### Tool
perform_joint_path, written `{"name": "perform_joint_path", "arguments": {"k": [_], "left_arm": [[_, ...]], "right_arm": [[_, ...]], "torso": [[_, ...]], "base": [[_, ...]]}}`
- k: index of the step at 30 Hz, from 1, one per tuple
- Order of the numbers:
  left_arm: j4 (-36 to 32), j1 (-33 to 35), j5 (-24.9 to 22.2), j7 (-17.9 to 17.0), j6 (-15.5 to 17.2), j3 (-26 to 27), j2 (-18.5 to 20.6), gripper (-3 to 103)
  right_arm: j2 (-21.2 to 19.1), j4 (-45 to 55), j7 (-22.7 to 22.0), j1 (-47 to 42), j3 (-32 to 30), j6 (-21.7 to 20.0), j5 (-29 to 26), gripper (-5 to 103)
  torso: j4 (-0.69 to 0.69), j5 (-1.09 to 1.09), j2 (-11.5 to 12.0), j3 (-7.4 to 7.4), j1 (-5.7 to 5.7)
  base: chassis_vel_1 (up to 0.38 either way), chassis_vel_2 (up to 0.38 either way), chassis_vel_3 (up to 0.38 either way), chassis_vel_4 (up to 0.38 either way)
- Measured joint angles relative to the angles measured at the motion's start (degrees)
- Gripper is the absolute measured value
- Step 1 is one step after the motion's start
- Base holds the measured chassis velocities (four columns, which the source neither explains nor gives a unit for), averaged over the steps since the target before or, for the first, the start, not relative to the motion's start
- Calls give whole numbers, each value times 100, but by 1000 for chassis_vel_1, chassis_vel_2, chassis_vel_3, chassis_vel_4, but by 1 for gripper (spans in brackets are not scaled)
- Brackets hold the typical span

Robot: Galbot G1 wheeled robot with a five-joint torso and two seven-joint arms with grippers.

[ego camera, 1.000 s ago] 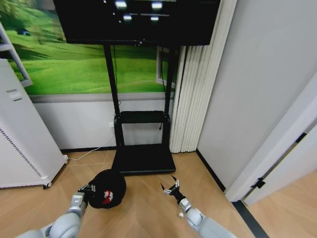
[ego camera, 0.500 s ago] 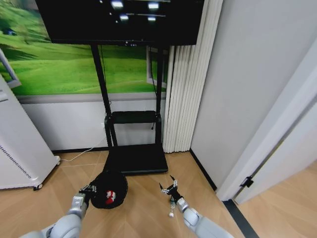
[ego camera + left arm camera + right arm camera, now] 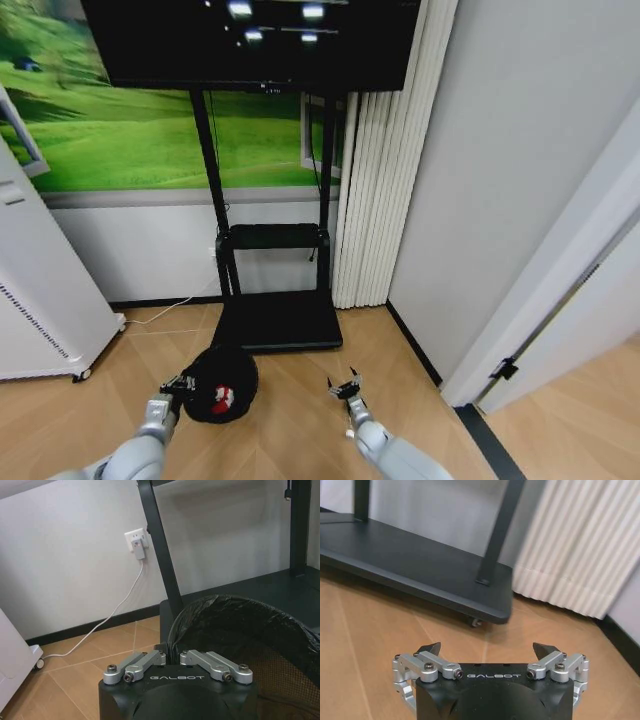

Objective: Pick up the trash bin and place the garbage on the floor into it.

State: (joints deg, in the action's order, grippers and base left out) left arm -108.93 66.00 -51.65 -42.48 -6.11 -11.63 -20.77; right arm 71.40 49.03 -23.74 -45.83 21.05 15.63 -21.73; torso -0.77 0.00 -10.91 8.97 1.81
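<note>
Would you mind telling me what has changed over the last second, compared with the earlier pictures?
Mostly the camera shifted as the robot turned, so the TV stand slid sideways in the head view. The right gripper, open and empty, has drawn lower and closer to the robot. The left gripper stays clamped on the trash bin rim, with the red garbage still inside.

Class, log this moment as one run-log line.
left pincer: shut on trash bin rim | right pincer: open, empty | bin holds red-and-white garbage

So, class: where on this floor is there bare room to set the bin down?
Bare wood lies between the trash bin and the right tool, and rightward toward the wall. It is crowded by the TV stand base; the left tool grips the bin's rim.
</note>
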Motion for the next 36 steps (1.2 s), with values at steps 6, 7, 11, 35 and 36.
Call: {"name": "perform_joint_path", "arguments": {"k": [6, 7, 11, 35, 36], "left_arm": [[15, -22, -5, 13, -5, 2, -3, 7], [15, -26, -8, 15, -5, 0, -3, 7], [8, -32, -13, 12, -5, -27, -2, 7], [-111, 54, 77, -16, -44, 32, -7, 7], [-112, 54, 77, -16, -44, 32, -7, 7]], "right_arm": [[-58, 260, -214, -283, -215, -133, -87, 100], [-56, 324, -241, -392, -270, -152, -131, 100], [55, 305, -253, -555, -350, -185, -190, 100], [327, -262, 88, -717, -733, -107, -304, 100], [333, -268, 89, -718, -739, -104, -300, 100]], "torso": [[-1, 0, -1, 0, 0], [-1, 0, 0, 0, 0], [0, 0, 0, 0, 0], [0, 1, 0, 0, 0], [0, 1, 0, 0, 0]], "base": [[0, 0, 0, 0], [0, 0, 0, 0], [0, 0, 0, 0], [0, 0, 0, 0], [0, 0, 0, 0]]}}
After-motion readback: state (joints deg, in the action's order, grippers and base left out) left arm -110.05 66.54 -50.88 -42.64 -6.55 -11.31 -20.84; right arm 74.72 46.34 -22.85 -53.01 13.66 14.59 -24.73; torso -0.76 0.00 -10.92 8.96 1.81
